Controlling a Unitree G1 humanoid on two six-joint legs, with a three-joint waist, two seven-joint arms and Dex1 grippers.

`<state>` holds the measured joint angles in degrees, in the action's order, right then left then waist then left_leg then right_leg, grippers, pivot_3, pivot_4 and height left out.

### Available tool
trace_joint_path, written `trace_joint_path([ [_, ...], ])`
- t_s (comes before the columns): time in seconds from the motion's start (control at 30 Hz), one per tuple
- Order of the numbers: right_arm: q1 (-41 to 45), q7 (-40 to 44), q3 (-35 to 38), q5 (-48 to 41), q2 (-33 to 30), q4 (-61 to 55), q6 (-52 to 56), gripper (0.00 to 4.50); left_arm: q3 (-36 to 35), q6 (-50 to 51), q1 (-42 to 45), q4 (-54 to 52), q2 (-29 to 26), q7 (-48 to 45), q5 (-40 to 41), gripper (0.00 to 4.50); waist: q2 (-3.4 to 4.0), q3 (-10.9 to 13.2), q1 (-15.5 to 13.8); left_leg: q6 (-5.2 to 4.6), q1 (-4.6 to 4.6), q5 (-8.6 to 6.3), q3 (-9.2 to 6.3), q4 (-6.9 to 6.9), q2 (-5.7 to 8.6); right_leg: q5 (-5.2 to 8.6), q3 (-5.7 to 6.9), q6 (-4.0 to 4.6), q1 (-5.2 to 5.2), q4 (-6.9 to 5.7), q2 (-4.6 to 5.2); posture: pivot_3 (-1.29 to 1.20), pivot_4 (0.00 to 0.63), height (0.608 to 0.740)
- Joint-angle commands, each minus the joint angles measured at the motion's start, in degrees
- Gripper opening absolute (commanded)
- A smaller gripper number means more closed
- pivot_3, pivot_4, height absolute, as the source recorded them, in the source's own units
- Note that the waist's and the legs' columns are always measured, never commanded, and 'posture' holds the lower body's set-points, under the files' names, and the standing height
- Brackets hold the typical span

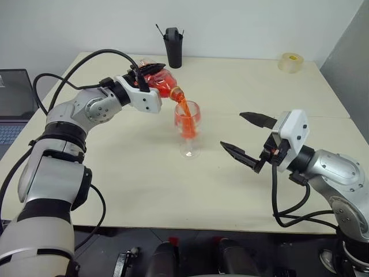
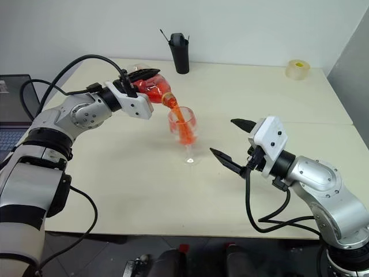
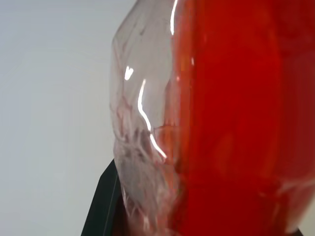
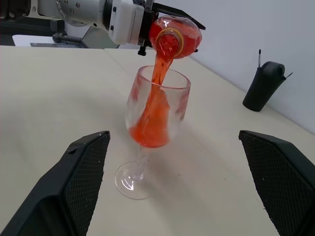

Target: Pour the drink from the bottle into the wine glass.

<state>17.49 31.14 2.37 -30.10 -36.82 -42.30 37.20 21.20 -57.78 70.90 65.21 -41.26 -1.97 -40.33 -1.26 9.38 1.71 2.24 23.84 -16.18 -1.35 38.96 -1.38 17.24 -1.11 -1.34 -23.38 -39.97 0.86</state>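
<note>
Pouring under way: left gripper [image 1: 151, 74] clamped tight on the bottle [image 1: 157, 79], tipped past level over the desk [image 1: 230, 98] with its open neck angled down toward the wine glass [image 1: 188, 128]. Drink [image 4: 158, 88] falling in a bright red-pink stream from the bottle mouth into the bowl, pooling in the lower part of the bowl, splashes clinging to the inner wall. More red liquid in the bottle's belly, seen close up in the left wrist view against the clear, crumpled plastic wall [image 3: 142, 123]. Black fingers [image 2: 141, 73] lying along the top of the bottle body.

Wine glass standing upright on its round foot near the middle of the desk, directly under the bottle neck, rim just below the mouth and apart from it.

Right gripper [image 1: 248, 137] spread wide and holding nothing, hovering above the desk on the right of the glass and well apart from it, pointed toward the glass. Both its textured black fingers [image 4: 74, 182] framing the glass in the right wrist view, one on each side, neither touching it.

Tall black cup [image 1: 173, 46] standing at the far edge of the desk behind the bottle, thin dark sticks poking out of it. Roll of tape [image 1: 290, 62] lying near the far right corner. Laptop [image 1: 12, 109] beside the desk on the left.
</note>
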Motion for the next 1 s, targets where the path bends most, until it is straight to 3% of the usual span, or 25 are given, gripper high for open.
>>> trace_joint_path([
  [0.03,1.13,-0.22,0.35,0.5,0.03,-0.76,-1.1,4.5,-0.58,-0.16,3.09,-0.49,-1.05,0.98,0.96,1.32,0.0,0.0,0.0,0.0,0.0,0.0,0.0,0.0,0.0,0.0,0.0,0.0,0.0,0.0,0.0,0.0,0.15,0.74],
  [1.0,3.43,0.08,-0.78,0.7,0.66,0.18,-1.19,4.5,0.66,0.27,3.02,-0.58,-2.17,1.08,-0.12,1.31,0.0,0.0,0.01,0.01,0.0,0.0,0.0,0.01,-0.01,0.0,0.01,0.0,0.0,-0.01,0.02,0.0,0.15,0.74],
])
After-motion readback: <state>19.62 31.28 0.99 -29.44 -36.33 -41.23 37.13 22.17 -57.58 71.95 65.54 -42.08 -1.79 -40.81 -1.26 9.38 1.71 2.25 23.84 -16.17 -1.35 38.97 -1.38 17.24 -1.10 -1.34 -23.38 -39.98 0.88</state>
